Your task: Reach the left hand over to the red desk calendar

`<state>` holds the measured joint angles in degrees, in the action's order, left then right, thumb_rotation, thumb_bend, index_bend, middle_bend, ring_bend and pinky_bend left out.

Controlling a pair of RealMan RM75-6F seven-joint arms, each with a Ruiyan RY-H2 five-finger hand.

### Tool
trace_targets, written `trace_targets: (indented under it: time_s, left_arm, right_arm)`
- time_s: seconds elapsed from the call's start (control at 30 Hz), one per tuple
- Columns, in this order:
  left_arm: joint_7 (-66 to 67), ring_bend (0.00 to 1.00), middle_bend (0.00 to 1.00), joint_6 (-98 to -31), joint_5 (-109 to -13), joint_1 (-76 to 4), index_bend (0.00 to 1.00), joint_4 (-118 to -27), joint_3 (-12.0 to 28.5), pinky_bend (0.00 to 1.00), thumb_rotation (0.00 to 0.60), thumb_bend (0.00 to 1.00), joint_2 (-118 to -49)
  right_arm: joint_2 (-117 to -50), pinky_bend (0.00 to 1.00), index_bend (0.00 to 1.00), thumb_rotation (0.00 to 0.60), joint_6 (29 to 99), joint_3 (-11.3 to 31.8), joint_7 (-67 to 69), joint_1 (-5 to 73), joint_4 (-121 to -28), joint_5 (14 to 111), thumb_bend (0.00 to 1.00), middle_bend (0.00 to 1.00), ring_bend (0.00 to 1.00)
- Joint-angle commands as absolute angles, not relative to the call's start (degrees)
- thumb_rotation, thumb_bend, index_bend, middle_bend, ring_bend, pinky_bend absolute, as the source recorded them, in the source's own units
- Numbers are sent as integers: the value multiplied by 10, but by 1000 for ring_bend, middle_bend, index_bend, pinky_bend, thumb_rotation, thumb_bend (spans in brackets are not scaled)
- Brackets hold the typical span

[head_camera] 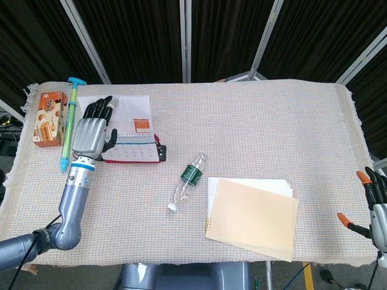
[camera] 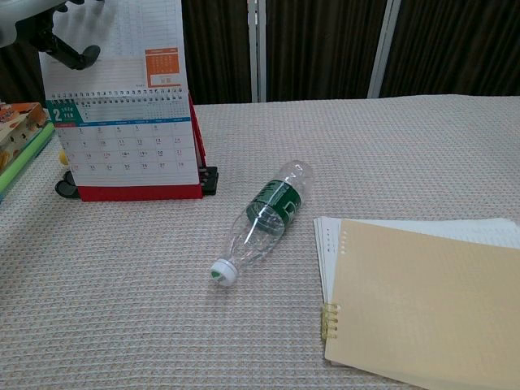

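Observation:
The red desk calendar [head_camera: 134, 151] stands at the table's left, its red base [camera: 130, 192] facing me. Its top sheet [camera: 122, 41] is lifted upright above the spiral binding. My left hand [head_camera: 92, 130] is over the calendar's left side, fingers spread and stretched across the raised sheet. In the chest view only the thumb [camera: 75, 54] and a bit of the left hand [camera: 32, 24] show at the top left, against the sheet's front. Nothing is visibly pinched. My right hand [head_camera: 376, 202] hangs off the table's right front corner, fingers apart and empty.
A clear plastic bottle [head_camera: 190, 176] lies on its side just right of the calendar. A tan-covered spiral notebook [head_camera: 251, 219] lies at front right. A green and blue tube [head_camera: 68, 124] and an orange snack box [head_camera: 49, 118] lie left of the calendar.

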<state>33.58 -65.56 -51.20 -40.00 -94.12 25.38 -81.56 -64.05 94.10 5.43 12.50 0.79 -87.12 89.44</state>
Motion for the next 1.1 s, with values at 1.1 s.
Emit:
trace_targets:
  time_s: [1.1]
  left_arm:
    - [363, 35, 0, -492, -274, -519, 0, -968, 164, 92, 600, 264, -681]
  right_arm:
    - [-647, 0, 67, 600, 983, 54, 132, -2, -867, 924, 69, 0, 0]
